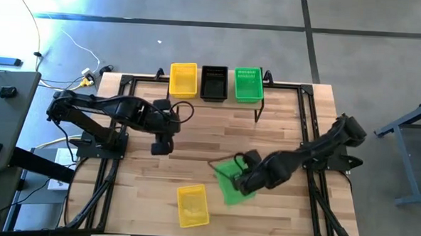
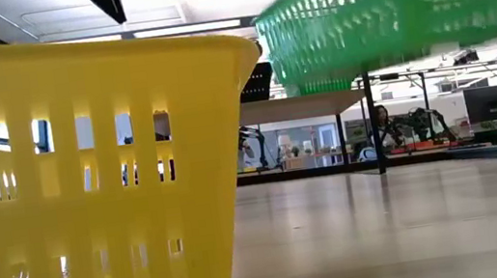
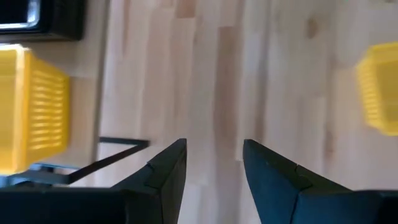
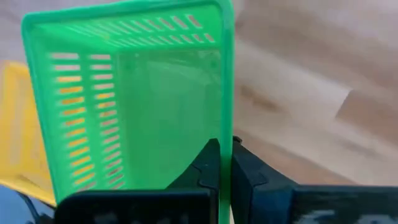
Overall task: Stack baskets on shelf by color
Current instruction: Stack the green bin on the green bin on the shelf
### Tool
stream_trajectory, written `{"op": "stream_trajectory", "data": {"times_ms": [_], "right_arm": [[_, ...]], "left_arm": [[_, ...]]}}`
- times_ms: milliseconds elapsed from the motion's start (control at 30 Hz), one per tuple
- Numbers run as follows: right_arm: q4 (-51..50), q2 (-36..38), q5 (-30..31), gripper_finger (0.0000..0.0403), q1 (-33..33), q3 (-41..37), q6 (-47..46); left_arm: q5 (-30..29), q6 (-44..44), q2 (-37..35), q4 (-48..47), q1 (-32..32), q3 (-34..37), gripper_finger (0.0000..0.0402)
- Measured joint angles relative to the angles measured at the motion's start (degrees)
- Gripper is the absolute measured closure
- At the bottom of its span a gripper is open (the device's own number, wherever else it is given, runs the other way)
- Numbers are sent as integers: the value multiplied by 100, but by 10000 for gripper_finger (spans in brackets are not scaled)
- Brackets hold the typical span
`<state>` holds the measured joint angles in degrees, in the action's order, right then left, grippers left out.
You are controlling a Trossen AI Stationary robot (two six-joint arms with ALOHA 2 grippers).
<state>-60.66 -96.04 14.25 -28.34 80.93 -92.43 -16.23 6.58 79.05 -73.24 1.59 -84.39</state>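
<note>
Baskets of perforated plastic are spread over the wooden tabletop [image 1: 281,128]: on the shelf [image 1: 268,110] along the upper edge of the high view stand a yellow basket [image 1: 183,80], a black basket [image 1: 214,82] and a green basket [image 1: 248,85] in a row, each open side up. Lower in that view, a second green basket [image 1: 229,181] is held up right of centre, and the right gripper [image 4: 224,163] is clenched on its rim, one finger inside the wall and one outside, as the right wrist view shows plainly. The low view adds what the overhead one cannot: this green basket [image 2: 386,7] hangs tilted in the upper right of the frame, clear of the tabletop. A loose yellow basket [image 1: 192,205] lies at lower centre of the high view and fills the left half of the low view. The left gripper [image 3: 214,165] hovers left of centre with its fingers parted, grasping nothing, bare wood beneath it.
</note>
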Motion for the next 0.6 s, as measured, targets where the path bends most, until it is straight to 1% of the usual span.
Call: {"op": "stream_trajectory", "data": {"times_ms": [100,200,433,600], "right_arm": [[-112,347,222,402,256,0,273],[-216,680,392,402,558,0,573],[-294,1311,599,402,1407,0,1308],[-239,1593,657,403,2054,0,1830]], "left_arm": [[-333,-14,0,3,-46,180,252],[-512,-14,0,6,-124,324,252],[-560,-241,0,25,-365,458,252],[-547,-524,0,90,-535,460,252]]}}
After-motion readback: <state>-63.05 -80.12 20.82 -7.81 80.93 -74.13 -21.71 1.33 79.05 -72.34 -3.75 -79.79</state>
